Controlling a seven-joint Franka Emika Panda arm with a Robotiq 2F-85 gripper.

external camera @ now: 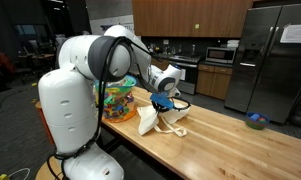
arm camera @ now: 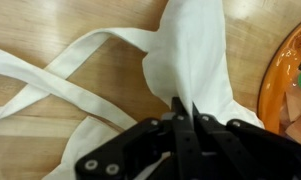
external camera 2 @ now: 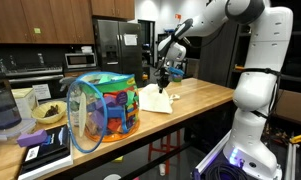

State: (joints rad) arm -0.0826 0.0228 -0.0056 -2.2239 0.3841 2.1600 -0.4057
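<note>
My gripper (arm camera: pixel 186 108) is shut on a fold of a white cloth tote bag (arm camera: pixel 195 60) and holds that part pinched up above the wooden table. The bag's long straps (arm camera: pixel 60 75) lie spread on the wood. In both exterior views the gripper (external camera: pixel 166 100) (external camera 2: pixel 167 73) hangs just over the bag (external camera: pixel 155 121) (external camera 2: pixel 156 100), which lies crumpled on the table next to a colourful mesh basket (external camera: pixel 118 101) (external camera 2: pixel 102 108).
The long wooden table (external camera: pixel 230 140) (external camera 2: pixel 195 95) runs through a kitchen. A small blue-green object (external camera: pixel 255 121) lies at its far end. A book and a bowl sit beside the basket. An orange rim (arm camera: pixel 285 75) shows at the wrist view's right edge.
</note>
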